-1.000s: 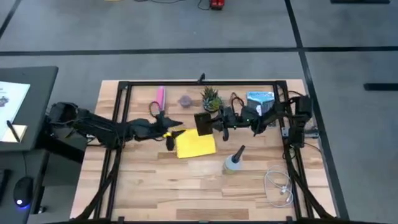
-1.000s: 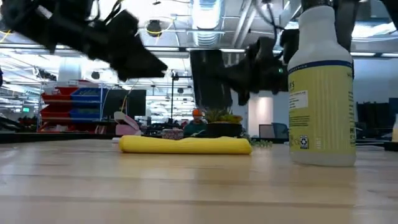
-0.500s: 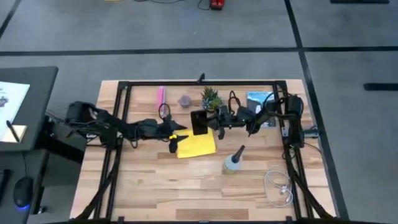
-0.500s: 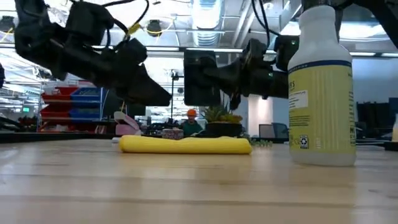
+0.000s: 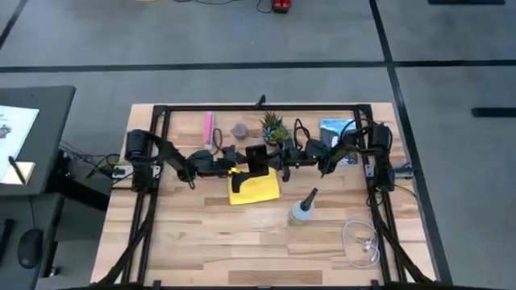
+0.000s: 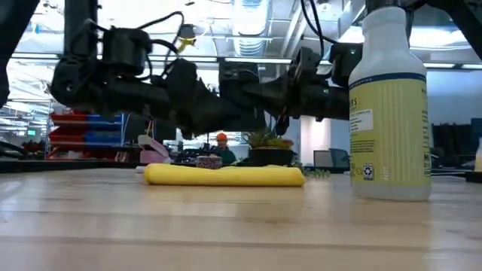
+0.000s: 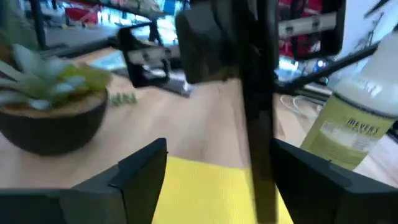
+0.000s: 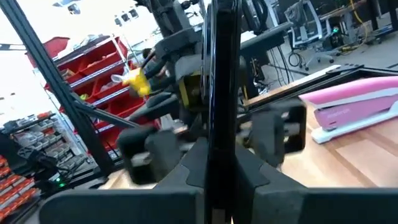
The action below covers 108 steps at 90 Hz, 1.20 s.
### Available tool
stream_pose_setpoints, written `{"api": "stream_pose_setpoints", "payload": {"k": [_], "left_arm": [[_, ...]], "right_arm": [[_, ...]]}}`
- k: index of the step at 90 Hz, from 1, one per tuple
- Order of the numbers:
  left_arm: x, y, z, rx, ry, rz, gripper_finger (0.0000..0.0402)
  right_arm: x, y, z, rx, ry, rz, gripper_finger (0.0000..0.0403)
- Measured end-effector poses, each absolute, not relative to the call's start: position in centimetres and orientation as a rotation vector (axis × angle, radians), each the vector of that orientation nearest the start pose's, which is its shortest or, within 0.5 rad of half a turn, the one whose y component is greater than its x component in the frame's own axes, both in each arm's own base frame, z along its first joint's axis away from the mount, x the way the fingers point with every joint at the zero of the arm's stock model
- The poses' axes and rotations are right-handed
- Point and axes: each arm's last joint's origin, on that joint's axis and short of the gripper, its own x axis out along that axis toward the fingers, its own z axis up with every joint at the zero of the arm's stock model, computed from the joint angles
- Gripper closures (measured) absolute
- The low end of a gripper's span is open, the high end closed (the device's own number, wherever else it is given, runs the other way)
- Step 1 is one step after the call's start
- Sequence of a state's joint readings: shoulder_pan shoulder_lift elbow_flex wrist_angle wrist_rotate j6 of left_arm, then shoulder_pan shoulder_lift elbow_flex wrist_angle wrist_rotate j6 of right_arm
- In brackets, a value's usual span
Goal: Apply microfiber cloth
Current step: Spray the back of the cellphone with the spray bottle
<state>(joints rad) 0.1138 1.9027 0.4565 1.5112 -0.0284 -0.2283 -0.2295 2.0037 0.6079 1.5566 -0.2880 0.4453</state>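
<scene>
The yellow microfiber cloth point(image 5: 255, 188) lies flat on the table's middle and shows as a low yellow roll in the low view point(image 6: 224, 175). Above its far edge hangs a black phone point(image 5: 258, 158), with my right gripper point(image 5: 279, 158) shut on it from the right. My left gripper point(image 5: 235, 166) has come in level from the left and is open. In the left wrist view its fingers point(image 7: 143, 171) stand on either side of the phone's thin edge point(image 7: 260, 134), with the cloth point(image 7: 199, 186) below. My right gripper pinches the phone's right-hand end point(image 8: 219, 146) between its two fingers point(image 8: 252, 174). The fingers come level from the table's right. The phone hangs clear of the table and above the cloth. My left gripper: whether either finger touches the phone cannot be told.
A spray bottle point(image 5: 304, 209) stands near the cloth's right corner, large in the low view point(image 6: 388, 113). A pink bar point(image 5: 208, 125), a small potted plant point(image 5: 272, 127) and a blue packet point(image 5: 337, 129) lie along the far side. A white cable point(image 5: 363, 242) lies near right.
My left gripper has swung from slanting somewhat down toward the right to about level. It has moved toward the table's right and the phone, until its fingers stand on either side of it. My right gripper has carried the phone slightly toward the left.
</scene>
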Motion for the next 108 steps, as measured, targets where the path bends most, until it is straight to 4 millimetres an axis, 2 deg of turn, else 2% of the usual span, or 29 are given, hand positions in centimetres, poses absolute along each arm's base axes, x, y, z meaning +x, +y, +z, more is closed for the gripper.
{"api": "stream_pose_setpoints", "payload": {"k": [11, 24, 53, 72, 108], "left_arm": [[29.5, 2.8, 11.8, -0.227, -0.060, 0.115, 0.0150], [29.5, 2.7, 11.8, -0.242, -0.060, 0.135, 0.0183], [30.4, 2.8, 12.0, -0.258, -0.055, 0.148, 0.0292], [30.6, 2.8, 11.8, -0.292, -0.026, 0.145, 0.0385], [30.5, 2.0, 11.2, -0.295, 0.062, 0.244, 0.0393]], "right_arm": [[32.0, -6.7, 12.8, 0.403, -0.140, 0.090, 0.0389], [32.0, -6.7, 12.8, 0.398, -0.140, 0.089, 0.0389], [32.0, -6.7, 12.7, 0.398, -0.132, 0.086, 0.0389], [32.0, -6.7, 12.6, 0.385, -0.124, 0.083, 0.0383], [32.0, -7.0, 11.8, 0.404, -0.044, 0.057, 0.0342]]}}
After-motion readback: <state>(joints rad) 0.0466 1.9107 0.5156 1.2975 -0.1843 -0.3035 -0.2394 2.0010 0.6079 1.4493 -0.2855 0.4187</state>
